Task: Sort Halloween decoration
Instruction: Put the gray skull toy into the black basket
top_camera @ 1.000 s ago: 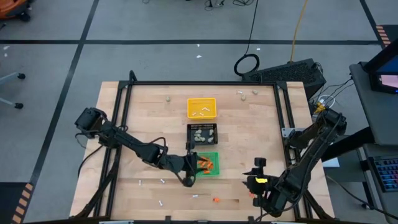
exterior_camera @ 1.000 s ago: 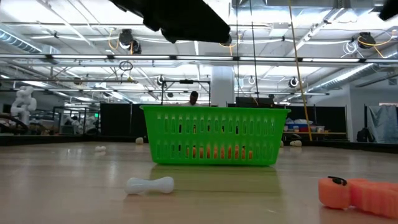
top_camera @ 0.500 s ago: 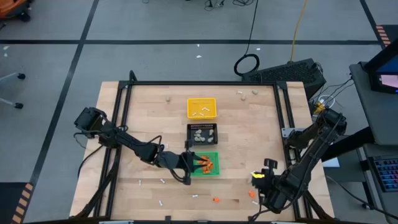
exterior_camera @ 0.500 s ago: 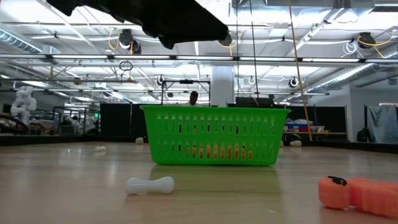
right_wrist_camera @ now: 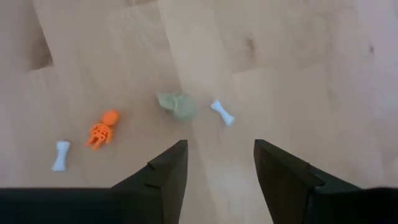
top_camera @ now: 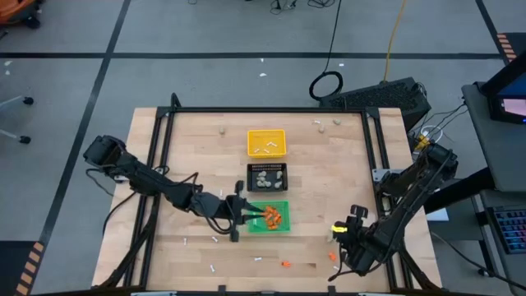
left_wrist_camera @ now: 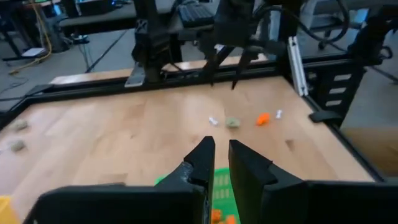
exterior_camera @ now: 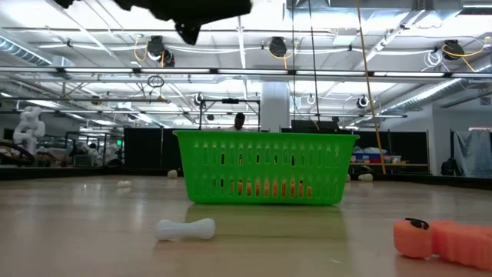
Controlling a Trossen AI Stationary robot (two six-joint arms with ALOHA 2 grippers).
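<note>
The green tray [top_camera: 269,216] holds several orange bits [top_camera: 273,217]. My left gripper [top_camera: 237,220] reaches over its left part, above the table, fingers [left_wrist_camera: 203,155] nearly together with nothing between them. My right gripper [top_camera: 352,233] stands open near the table's near right corner, pointing down, touching nothing. Below it a beige-grey lump [right_wrist_camera: 177,106], a white stick [right_wrist_camera: 222,112], an orange bit [right_wrist_camera: 99,132] and another white stick [right_wrist_camera: 60,154] lie on the wood. The left wrist view shows the right gripper [left_wrist_camera: 225,70] above these pieces [left_wrist_camera: 232,123].
A black tray [top_camera: 267,176] with beige-grey lumps and a yellow tray [top_camera: 266,142] with white sticks stand in line behind the green one. Loose pieces lie near the front edge [top_camera: 285,265] and the far edge [top_camera: 222,130]. In the low view, a white stick [exterior_camera: 184,228] lies before the green tray [exterior_camera: 265,167].
My left gripper has drawn back over the green tray toward the table's left, ending with its fingertips still over the tray's left part. My right gripper has sunk a little and tipped and rolled to point more steeply down over the loose pieces at the near right.
</note>
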